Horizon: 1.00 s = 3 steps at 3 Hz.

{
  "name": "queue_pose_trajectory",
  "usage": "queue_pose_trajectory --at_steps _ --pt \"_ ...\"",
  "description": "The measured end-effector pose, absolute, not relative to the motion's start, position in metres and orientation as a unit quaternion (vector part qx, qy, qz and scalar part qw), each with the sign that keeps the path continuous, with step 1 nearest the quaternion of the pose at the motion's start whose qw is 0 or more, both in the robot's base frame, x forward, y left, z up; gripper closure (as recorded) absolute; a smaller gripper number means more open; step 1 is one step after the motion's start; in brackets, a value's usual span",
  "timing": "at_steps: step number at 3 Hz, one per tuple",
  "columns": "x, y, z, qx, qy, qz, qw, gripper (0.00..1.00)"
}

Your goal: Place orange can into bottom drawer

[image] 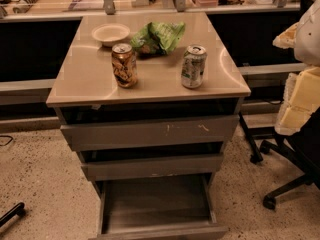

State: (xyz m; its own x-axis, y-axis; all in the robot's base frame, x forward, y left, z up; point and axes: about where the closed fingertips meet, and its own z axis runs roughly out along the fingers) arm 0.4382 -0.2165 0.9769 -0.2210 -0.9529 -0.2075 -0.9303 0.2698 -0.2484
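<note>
The orange can (124, 65) stands upright on the left front of the cabinet top (85, 84). The bottom drawer (155, 204) is pulled out, and its bare grey inside shows nothing in it. My gripper (300, 101) hangs at the right edge of the view, close to the camera. It is higher than the cabinet top, well to the right of it and away from the can. It holds nothing that I can see.
A silver-and-green can (193, 66) stands at the right front of the top. A white bowl (110, 34) and a green chip bag (159, 36) lie behind. The two upper drawers (150, 132) stand slightly out. An office chair base (280, 184) is on the floor to the right.
</note>
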Motion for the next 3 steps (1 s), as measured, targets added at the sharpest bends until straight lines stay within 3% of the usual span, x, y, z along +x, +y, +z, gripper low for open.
queue_pose_trajectory --at_steps 1,2,3 --pt "0.438 -0.216 0.977 -0.603 0.781 -0.035 0.16 0.0" --pt "0.442 -0.216 0.977 -0.601 0.78 -0.036 0.17 0.13" --pt "0.461 -0.21 0.97 -0.598 0.775 -0.029 0.201 0.36"
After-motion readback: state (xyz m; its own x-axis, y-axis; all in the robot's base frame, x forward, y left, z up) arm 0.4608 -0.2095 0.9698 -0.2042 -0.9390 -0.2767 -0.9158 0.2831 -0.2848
